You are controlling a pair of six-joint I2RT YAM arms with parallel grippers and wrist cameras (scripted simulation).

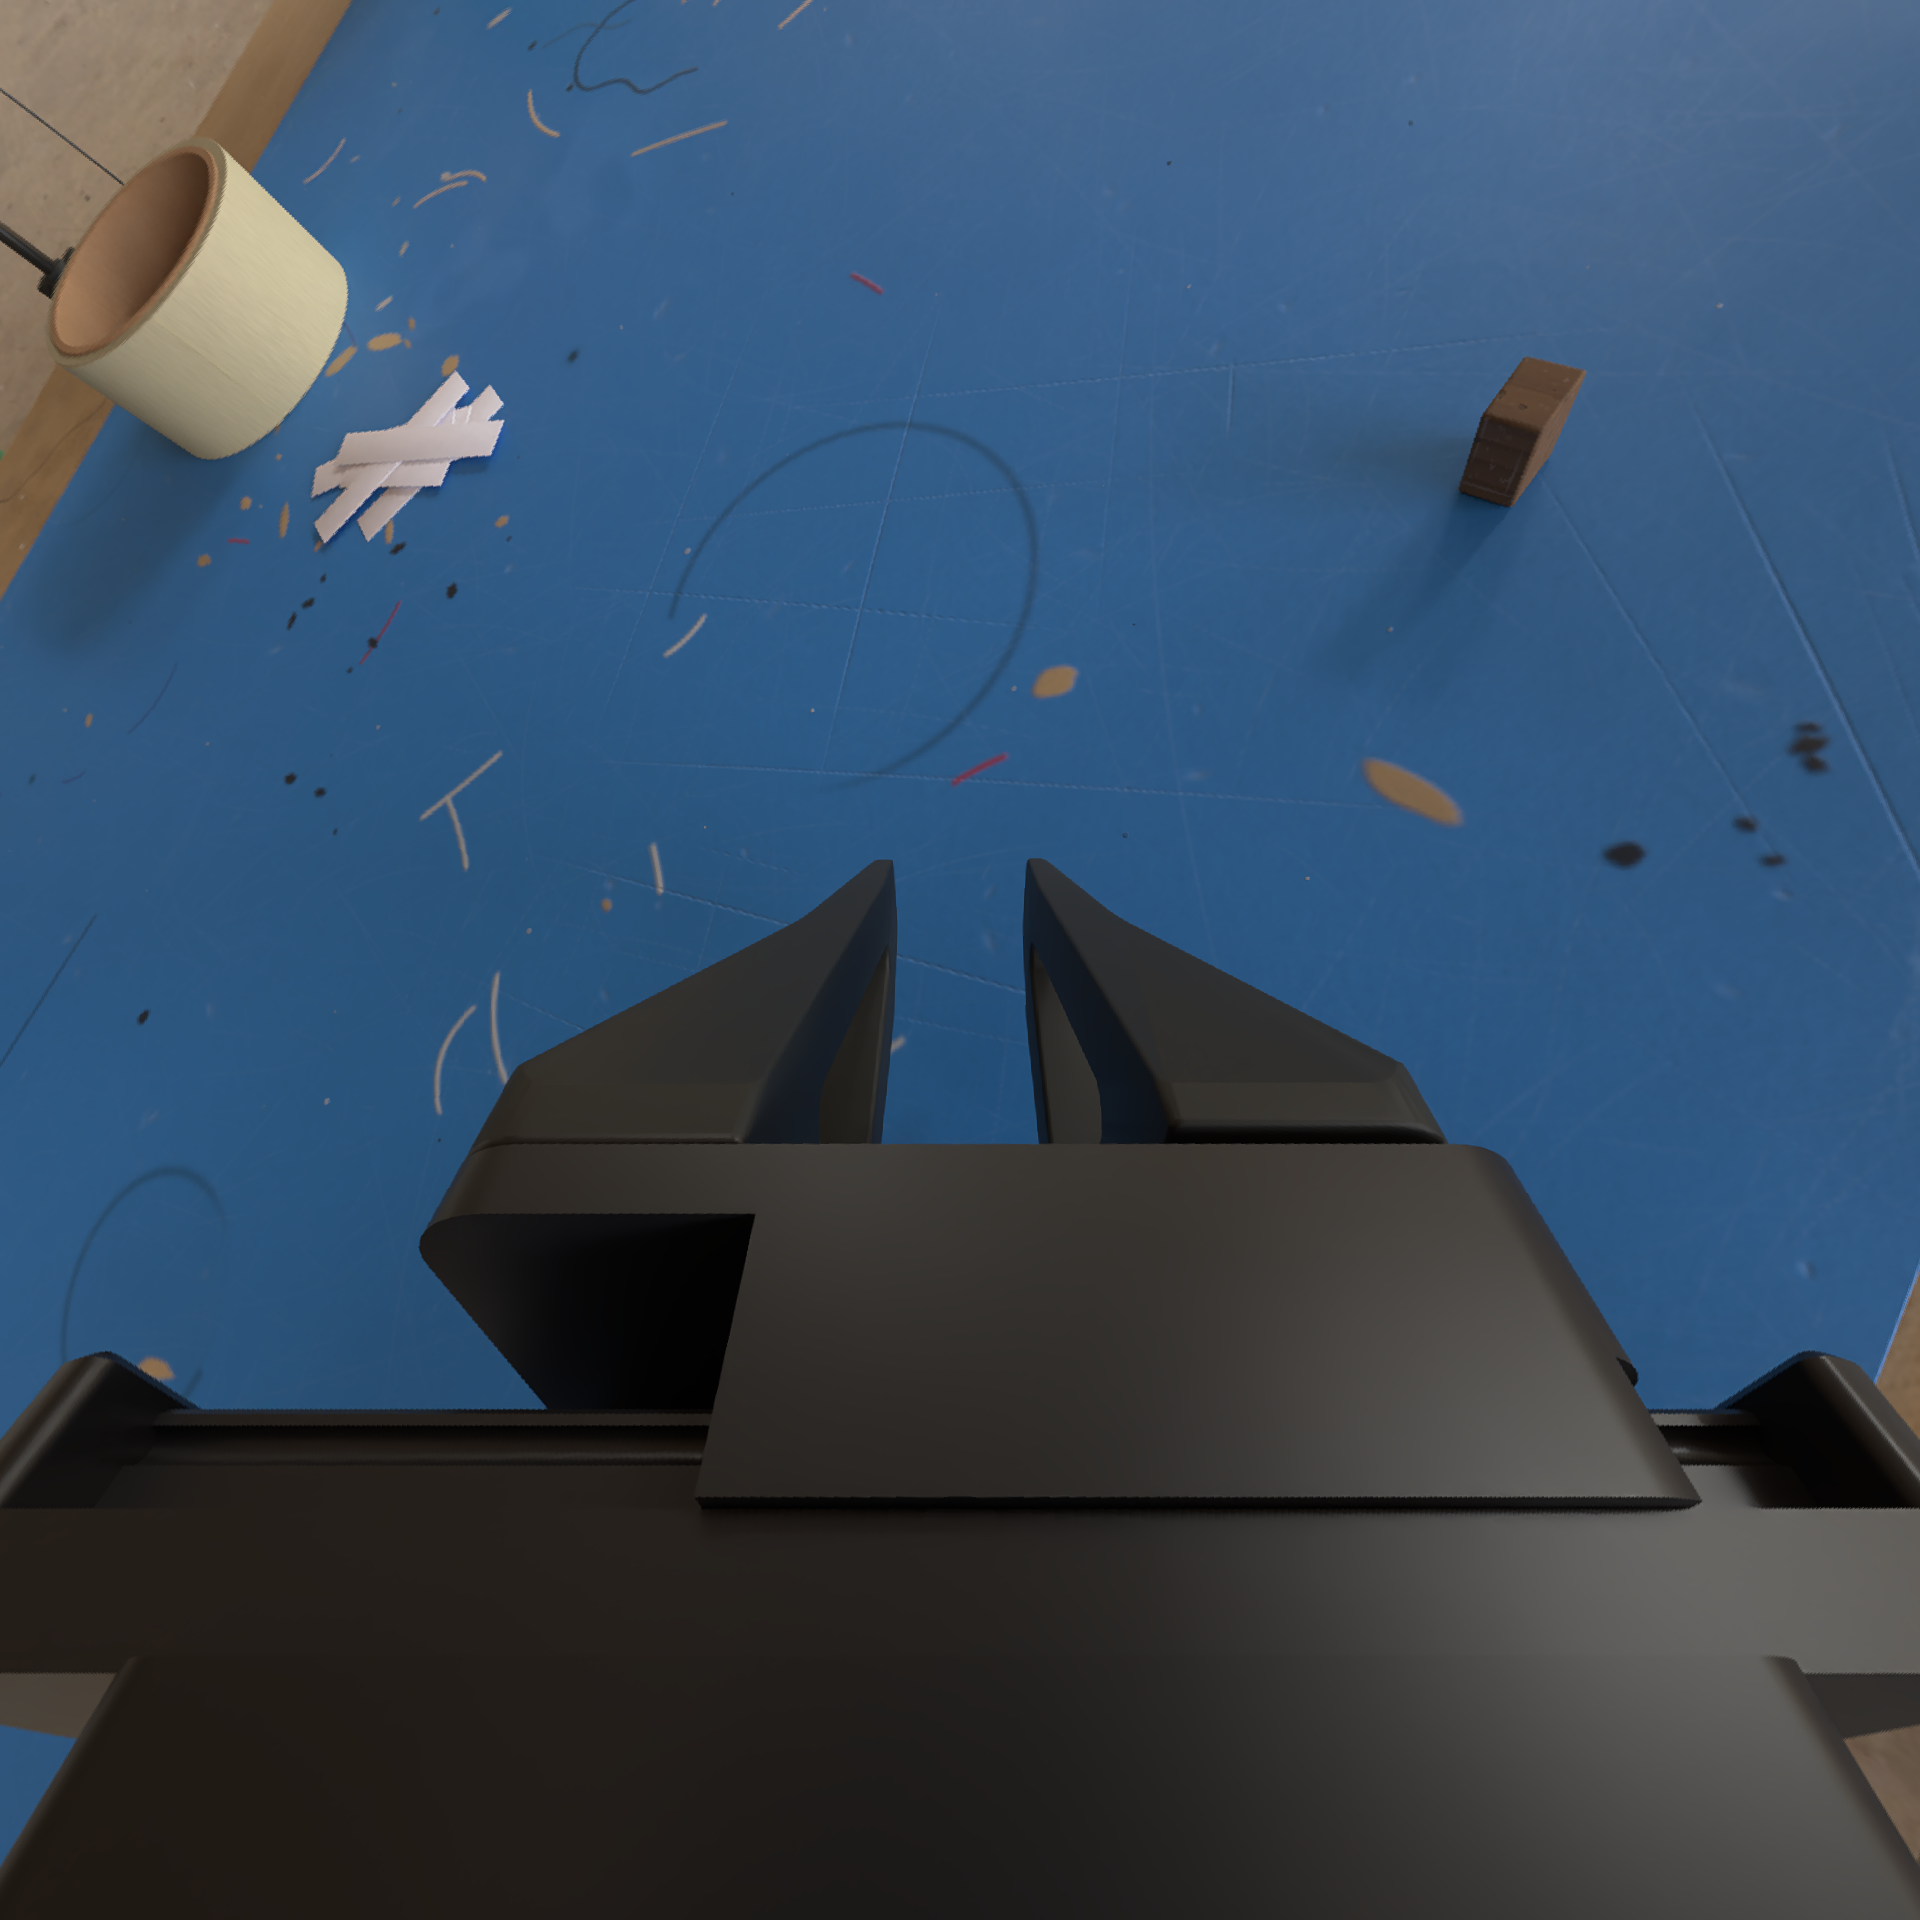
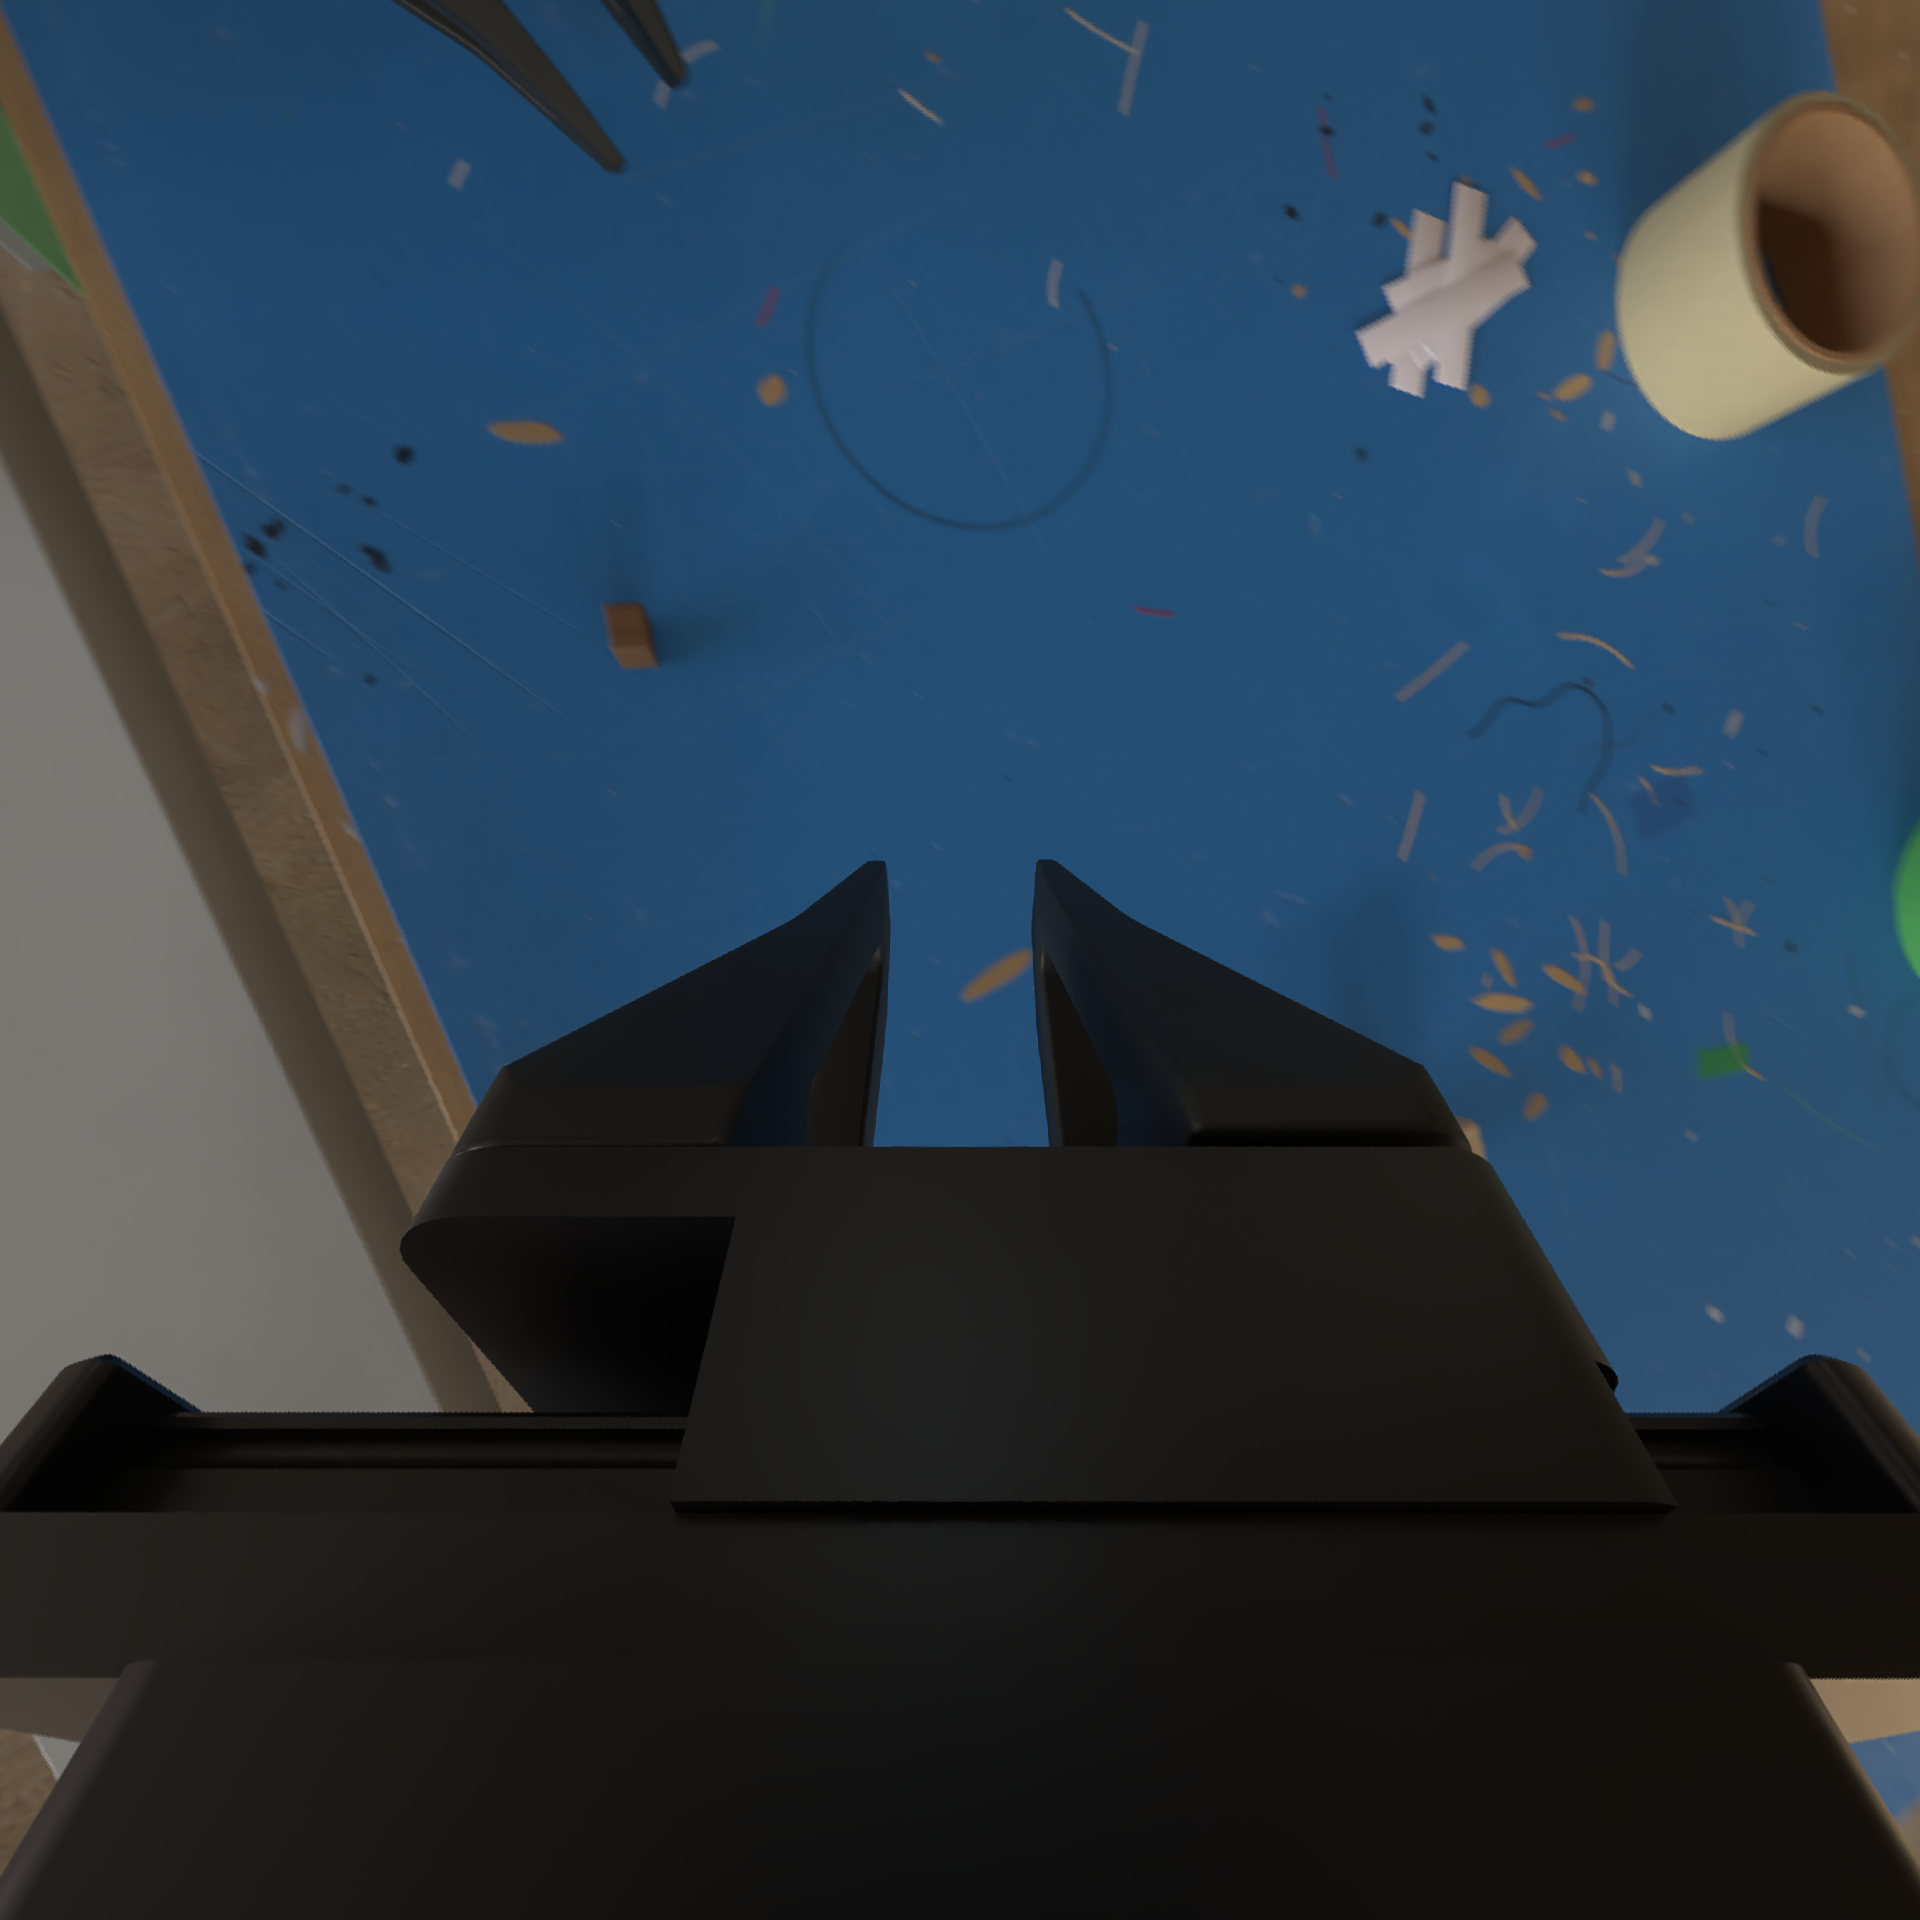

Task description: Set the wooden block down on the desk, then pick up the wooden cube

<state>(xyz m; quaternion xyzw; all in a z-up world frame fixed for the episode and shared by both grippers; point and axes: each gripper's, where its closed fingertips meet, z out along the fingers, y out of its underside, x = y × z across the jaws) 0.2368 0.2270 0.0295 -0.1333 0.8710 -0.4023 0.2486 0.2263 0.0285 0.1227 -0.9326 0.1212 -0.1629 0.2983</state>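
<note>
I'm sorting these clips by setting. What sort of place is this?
Likely a craft or workshop desk: a scuffed blue mat littered with shavings, a roll of tape, a pile of white paper strips, and a small wooden block.

We see our left gripper (image 1: 959,868) as matte black all over: two fingers (image 1: 831,977), each a wedge tapering to a thin flat tip, with a smooth inner face. They rise from a broad flat plate (image 1: 1195,1330) with rounded corners, and below that plate a straight rail (image 1: 416,1423) runs across, closed at each side by a small raised end block (image 1: 99,1382).

Our right gripper (image 2: 961,868) has the same build and colour: wedge fingers (image 2: 821,987), flat plate (image 2: 1164,1330) and cross rail (image 2: 416,1429). We see no cables, screws or markings on either.
</note>
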